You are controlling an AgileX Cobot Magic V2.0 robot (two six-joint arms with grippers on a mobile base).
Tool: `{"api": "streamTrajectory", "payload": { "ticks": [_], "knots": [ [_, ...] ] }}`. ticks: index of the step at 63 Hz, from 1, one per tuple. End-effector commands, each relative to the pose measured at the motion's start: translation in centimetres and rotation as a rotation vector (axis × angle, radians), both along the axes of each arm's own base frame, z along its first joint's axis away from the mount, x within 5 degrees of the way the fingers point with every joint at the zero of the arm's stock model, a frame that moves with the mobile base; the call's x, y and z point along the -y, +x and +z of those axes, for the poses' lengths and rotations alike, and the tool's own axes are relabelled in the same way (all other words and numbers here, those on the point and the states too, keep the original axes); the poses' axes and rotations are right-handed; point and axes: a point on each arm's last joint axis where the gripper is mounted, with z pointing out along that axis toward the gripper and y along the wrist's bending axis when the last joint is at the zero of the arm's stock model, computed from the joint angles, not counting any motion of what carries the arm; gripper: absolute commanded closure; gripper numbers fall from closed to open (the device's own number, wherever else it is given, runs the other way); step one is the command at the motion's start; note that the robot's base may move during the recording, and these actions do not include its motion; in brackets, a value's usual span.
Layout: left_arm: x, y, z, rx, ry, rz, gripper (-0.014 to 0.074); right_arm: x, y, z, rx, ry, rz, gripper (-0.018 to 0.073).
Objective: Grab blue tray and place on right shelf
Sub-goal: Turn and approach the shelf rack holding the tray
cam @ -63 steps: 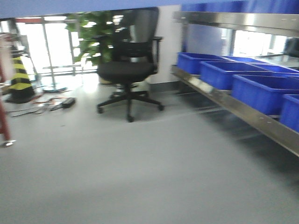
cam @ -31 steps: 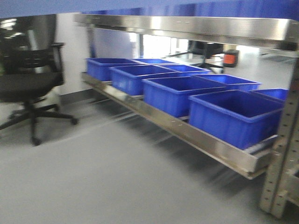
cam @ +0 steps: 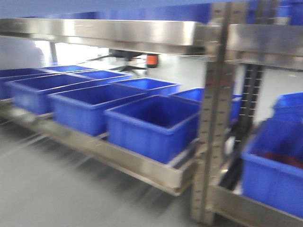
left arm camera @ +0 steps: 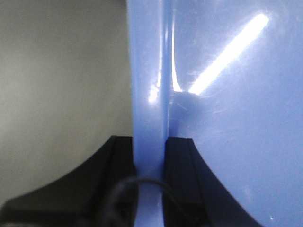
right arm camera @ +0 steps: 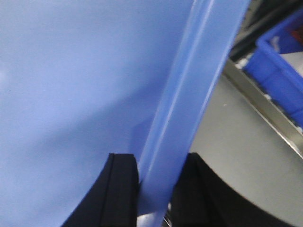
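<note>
Pale blue plastic fills both wrist views: the blue tray [left arm camera: 227,142] is carried by its rims. The left pincer [left arm camera: 150,146] is clamped on one rim, with black fingers [left arm camera: 113,175] on either side, and the right pincer [right arm camera: 158,163] grips another rim the same way. In the front view the tray shows only as a band along the top, above the steel right shelf [cam: 118,33]. On the lower shelf [cam: 118,161] stand deep blue bins [cam: 151,123], the near ones apparently empty. Past the perforated upright [cam: 213,118], another bin [cam: 274,179] holds something dark red, too blurred to name.
</note>
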Motion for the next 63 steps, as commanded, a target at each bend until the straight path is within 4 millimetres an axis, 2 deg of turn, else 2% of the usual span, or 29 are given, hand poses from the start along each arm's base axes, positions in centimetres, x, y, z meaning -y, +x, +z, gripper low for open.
{"api": "streamTrajectory", "payload": {
  "ticks": [1,63],
  "knots": [
    [-0.93,-0.99,0.65,-0.017,0.073,-0.015,0.0645,0.34,-0.33,1.78,0.123,0.012,0.019,0.0503],
    [-0.93,-0.99,0.65,-0.017,0.073,-0.015,0.0645,0.34,-0.33,1.78,0.123,0.012,0.019,0.0503]
  ]
}}
